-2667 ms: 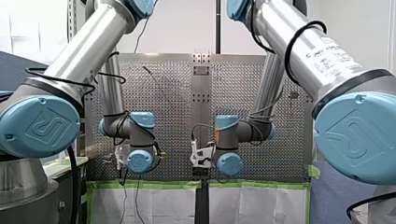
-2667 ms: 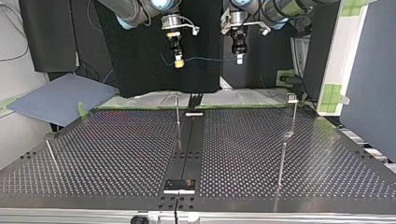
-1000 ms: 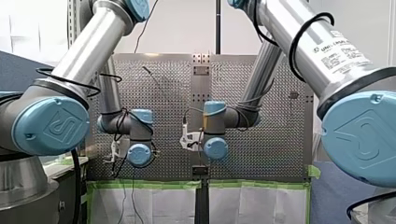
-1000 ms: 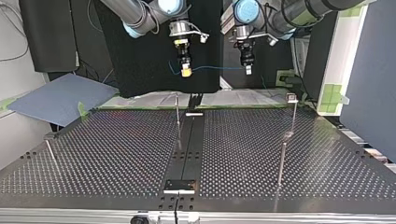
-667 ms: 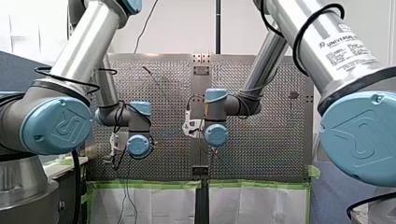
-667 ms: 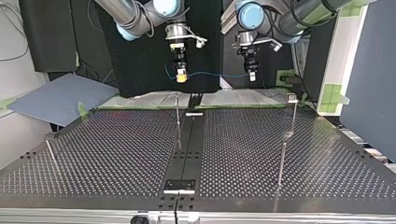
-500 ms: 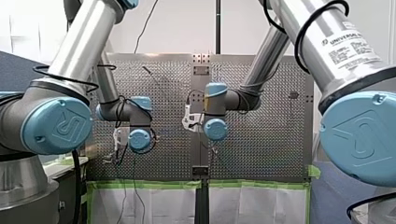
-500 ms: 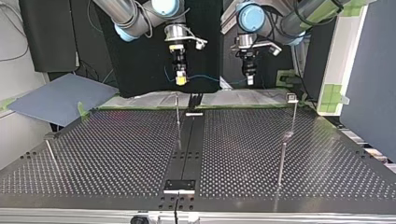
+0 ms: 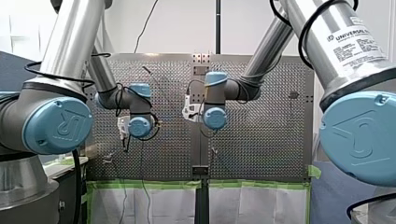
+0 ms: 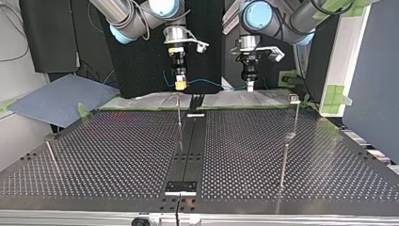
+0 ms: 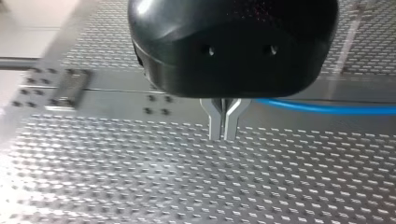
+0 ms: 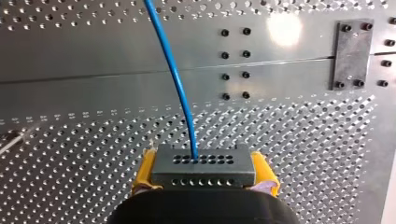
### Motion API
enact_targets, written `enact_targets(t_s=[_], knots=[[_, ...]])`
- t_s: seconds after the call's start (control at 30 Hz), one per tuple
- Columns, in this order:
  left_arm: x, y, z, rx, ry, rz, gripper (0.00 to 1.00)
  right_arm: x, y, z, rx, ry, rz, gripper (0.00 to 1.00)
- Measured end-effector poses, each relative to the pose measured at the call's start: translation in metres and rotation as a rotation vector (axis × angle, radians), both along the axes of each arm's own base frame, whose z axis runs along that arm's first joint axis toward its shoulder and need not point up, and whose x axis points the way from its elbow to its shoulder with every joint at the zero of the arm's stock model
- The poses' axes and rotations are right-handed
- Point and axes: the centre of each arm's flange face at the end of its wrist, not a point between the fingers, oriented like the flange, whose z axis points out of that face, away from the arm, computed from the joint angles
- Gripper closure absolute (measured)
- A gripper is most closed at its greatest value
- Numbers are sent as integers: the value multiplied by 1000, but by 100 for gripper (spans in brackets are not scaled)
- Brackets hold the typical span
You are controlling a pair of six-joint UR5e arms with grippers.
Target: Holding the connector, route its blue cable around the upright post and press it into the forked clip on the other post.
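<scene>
In the front view my left arm (image 9: 112, 100) and my right arm (image 9: 243, 88) both reach over the perforated bench (image 9: 266, 154), their wrists side by side near its middle strip (image 9: 201, 149). From here I cannot tell how either pincer stands. In the top view my right pincer (image 10: 180, 85) hangs above the bench's far edge and pinches the connector (image 10: 180, 86) between yellow pads. The blue cable (image 10: 214, 85) sags from the connector across to my left pincer (image 10: 249, 86), which hangs at about the same height further along that edge. The upright post (image 10: 179, 117) stands below my right pincer, near the far edge and beside the dark middle strip. The other post (image 10: 295, 115), topped by the clip (image 10: 294, 98), stands by the far corner at the top view's right, apart from the cable. In the left wrist view the metal fingers (image 11: 215, 123) are pressed together, and the blue cable (image 11: 327, 108) runs in to them from one side above the bench, seemingly nipped there. In the right wrist view the yellow pads (image 12: 145, 170) clamp the grey connector (image 12: 203, 167) from both sides. The blue cable (image 12: 177, 84) leaves the connector's holed face and runs ahead across the middle strip.
</scene>
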Motion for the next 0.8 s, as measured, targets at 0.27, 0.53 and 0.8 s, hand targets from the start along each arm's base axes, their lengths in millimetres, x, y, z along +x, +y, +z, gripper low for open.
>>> enact_targets(t_s=[0.27,0.53,0.8], knots=[[1,-10,30,-68,-76,-69,99,2,1,4,-4,-1,2,100],[0,-8,34,-152,-89,-46,99,3,1,6,-9,-5,4,100],[10,-5,45,-141,-98,9,99,14,-6,21,-26,16,3,100]])
